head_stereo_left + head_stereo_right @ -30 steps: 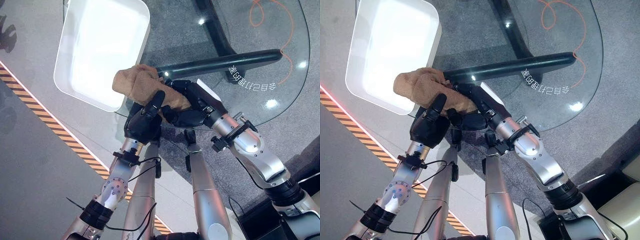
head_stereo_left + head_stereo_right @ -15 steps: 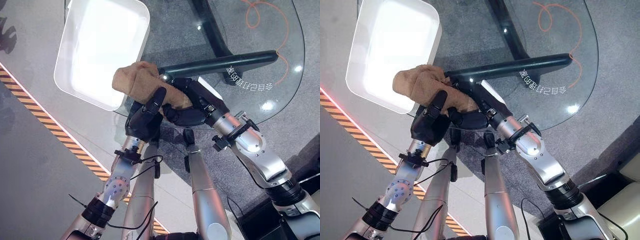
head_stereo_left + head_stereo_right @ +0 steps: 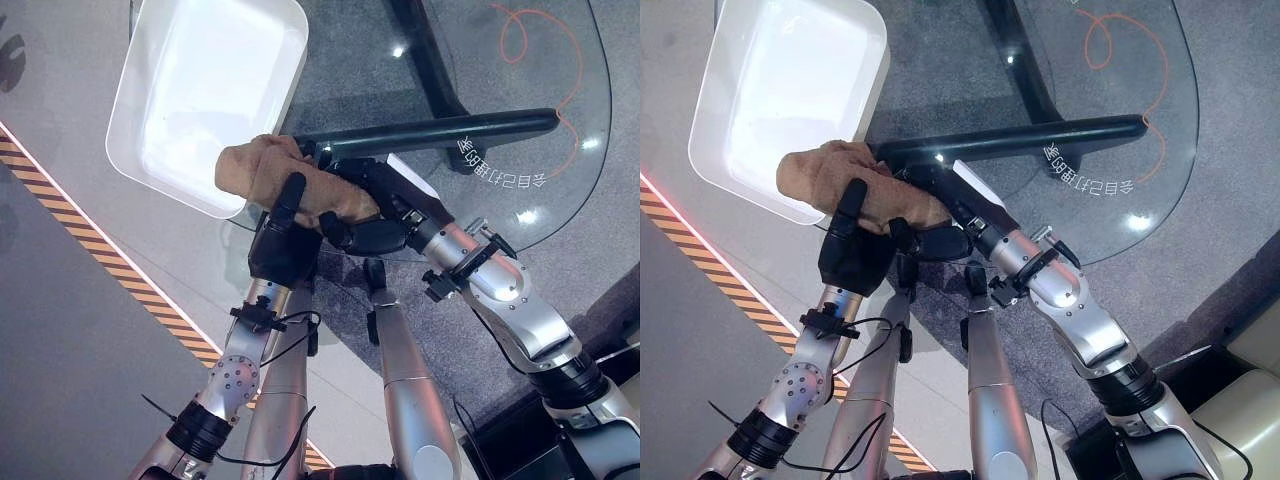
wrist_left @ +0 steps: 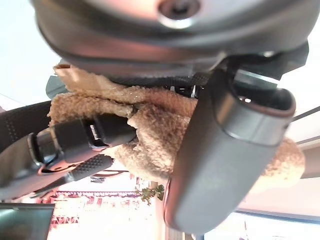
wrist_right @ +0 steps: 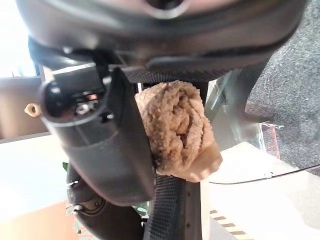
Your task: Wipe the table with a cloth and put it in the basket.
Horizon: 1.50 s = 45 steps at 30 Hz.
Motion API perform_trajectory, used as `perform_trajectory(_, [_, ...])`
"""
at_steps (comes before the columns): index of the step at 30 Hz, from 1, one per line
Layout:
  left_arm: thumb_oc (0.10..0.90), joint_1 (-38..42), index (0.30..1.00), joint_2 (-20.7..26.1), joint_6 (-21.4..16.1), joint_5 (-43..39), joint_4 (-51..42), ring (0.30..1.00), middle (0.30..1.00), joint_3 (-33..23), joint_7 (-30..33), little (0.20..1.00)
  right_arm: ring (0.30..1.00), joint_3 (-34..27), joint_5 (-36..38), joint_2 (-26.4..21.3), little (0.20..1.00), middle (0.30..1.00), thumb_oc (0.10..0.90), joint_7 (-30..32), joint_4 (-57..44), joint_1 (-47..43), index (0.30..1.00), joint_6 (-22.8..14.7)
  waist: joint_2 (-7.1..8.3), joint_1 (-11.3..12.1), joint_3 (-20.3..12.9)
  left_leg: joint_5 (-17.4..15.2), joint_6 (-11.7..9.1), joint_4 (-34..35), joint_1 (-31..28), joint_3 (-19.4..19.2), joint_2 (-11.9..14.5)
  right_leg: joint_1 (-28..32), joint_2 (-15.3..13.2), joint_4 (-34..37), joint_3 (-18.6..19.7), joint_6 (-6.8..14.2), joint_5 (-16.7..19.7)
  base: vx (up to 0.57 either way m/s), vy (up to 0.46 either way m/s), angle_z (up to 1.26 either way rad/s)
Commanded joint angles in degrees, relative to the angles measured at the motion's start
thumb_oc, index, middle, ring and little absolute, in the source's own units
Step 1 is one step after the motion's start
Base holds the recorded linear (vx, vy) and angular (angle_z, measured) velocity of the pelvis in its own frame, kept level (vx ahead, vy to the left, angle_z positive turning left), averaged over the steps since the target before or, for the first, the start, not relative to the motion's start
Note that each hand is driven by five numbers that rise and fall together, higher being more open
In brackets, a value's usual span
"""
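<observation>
A crumpled brown cloth (image 3: 262,170) hangs over the glass table's (image 3: 575,90) near left edge, one end overlapping the near rim of the white basket (image 3: 297,45). My left hand (image 3: 278,248) cradles it from below, thumb pressed up against the cloth (image 4: 150,135). From the right, my right hand (image 3: 378,222) has its fingers curled round the other end of the cloth (image 5: 176,131). Only my right hand is shut on it; the two hands are close together.
The basket (image 3: 878,55) stands on the table's left side, jutting over its edge. A dark bar (image 3: 450,128) of the table's frame runs under the glass just beyond the hands. An orange cord (image 3: 520,30) loops at the far right. Striped tape (image 3: 100,255) crosses the floor on the left.
Both hands have carried the cloth a little to the left, so its end now lies further over the basket's near rim.
</observation>
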<state>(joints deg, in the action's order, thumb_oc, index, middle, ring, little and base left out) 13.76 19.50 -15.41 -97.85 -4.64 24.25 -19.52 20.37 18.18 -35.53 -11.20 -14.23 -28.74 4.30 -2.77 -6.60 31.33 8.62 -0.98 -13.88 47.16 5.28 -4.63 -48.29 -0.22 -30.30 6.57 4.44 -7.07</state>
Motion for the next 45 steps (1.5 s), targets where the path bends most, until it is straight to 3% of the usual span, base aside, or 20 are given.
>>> perform_trajectory(1, [0.8,4.98,0.9,-3.56,-2.53,-2.43,-12.94,0.9,0.9,-5.39,-12.11,0.9,0.3,1.93,-0.25,1.06,0.2,0.3,0.1,-5.72,-7.88,3.21,0.3,-4.21,0.29,0.1,-1.53,-6.35,1.16,-2.53,-2.69,-0.94,-1.92,1.42,2.16,8.18,-1.58,0.14,7.35,0.0,0.0,0.0])
perform_trajectory(16, [0.8,3.59,0.9,-4.26,-1.23,-3.56,-12.97,0.9,0.9,-7.35,-13.4,0.9,0.3,0.32,-1.33,1.26,0.2,0.3,0.1,-6.21,-8.45,4.5,0.3,-3.84,0.31,0.21,-1.53,-5.84,1.17,-1.95,-2.11,-0.4,-2.13,0.86,2.48,8.93,-0.99,0.32,8.02,0.0,0.0,0.0])
perform_trajectory(30, [0.8,1.92,0.9,-4.51,-3.76,-8.94,-13.21,0.9,0.9,-9.81,-17.07,0.9,0.3,-0.62,-1.44,0.86,0.2,0.3,0.1,-7.44,-8.94,5.55,0.3,-3.18,0.28,0.66,-1.53,-5.51,1.04,-1.59,-1.97,0.31,-2.23,0.89,2.45,9.42,-0.61,0.22,8.17,0.0,0.0,0.0])
perform_trajectory(31, [0.74,1.71,0.848,-4.4,-4.2,-9.12,-13.32,0.848,0.848,-10.33,-17.28,0.84,0.3,-0.9,-1.36,0.77,0.2,0.3,0.1,-7.5,-8.97,5.86,0.3,-3.36,0.31,0.68,-1.53,-5.49,1.04,-1.61,-1.92,0.35,-2.22,0.83,2.5,9.39,-0.55,0.24,8.2,0.0,-0.012,0.03])
perform_trajectory(32, [0.391,1.66,0.549,-4.38,-4.42,-9.24,-13.34,0.549,0.549,-10.48,-17.37,0.491,0.3,-0.95,-1.38,0.8,0.2,0.3,0.1,-7.46,-9.0,5.97,0.3,-3.37,0.33,0.68,-1.53,-5.49,1.03,-1.66,-1.88,0.36,-2.21,0.8,2.51,9.36,-0.52,0.24,8.2,0.0,-0.014,0.04])
perform_trajectory(33, [0.193,1.42,0.38,-4.55,-4.3,-9.49,-13.33,0.38,0.38,-10.91,-17.53,0.293,0.3,-1.21,-1.52,0.92,0.2,0.3,0.1,-7.44,-9.05,6.3,0.3,-3.42,0.33,0.7,-1.53,-5.52,1.03,-1.66,-1.84,0.48,-2.26,0.73,2.55,9.37,-0.45,0.22,8.22,0.0,-0.01,0.05])
perform_trajectory(34, [0.193,1.39,0.38,-4.62,-4.31,-9.57,-13.3,0.38,0.38,-11.03,-17.61,0.293,0.3,-1.25,-1.6,0.97,0.2,0.3,0.1,-7.45,-9.02,6.37,0.3,-3.44,0.33,0.71,-1.53,-5.53,1.05,-1.65,-1.84,0.51,-2.28,0.71,2.55,9.38,-0.44,0.22,8.22,0.01,-0.013,0.06])
perform_trajectory(35, [0.1,1.14,0.3,-4.81,-4.25,-9.72,-13.27,0.3,0.3,-11.21,-17.75,0.2,0.3,-1.31,-1.67,1.16,0.2,0.3,0.1,-7.49,-9.0,6.67,0.3,-3.49,0.33,0.71,-1.53,-5.84,1.12,-1.64,-2.25,0.64,-2.34,1.07,2.49,9.37,-0.43,0.21,7.92,0.01,-0.01,0.06])
perform_trajectory(45, [0.1,0.2,0.3,-5.36,-2.5,-8.79,-13.64,0.3,0.3,-12.66,-17.21,0.2,0.3,-2.3,-1.96,1.68,0.2,0.3,0.1,-7.81,-9.36,7.55,0.3,-3.49,0.3,0.87,-1.53,-5.8,1.19,-1.53,-2.16,1.01,-2.55,0.98,2.62,9.69,-0.07,0.2,8.13,0.0,-0.002,0.01])
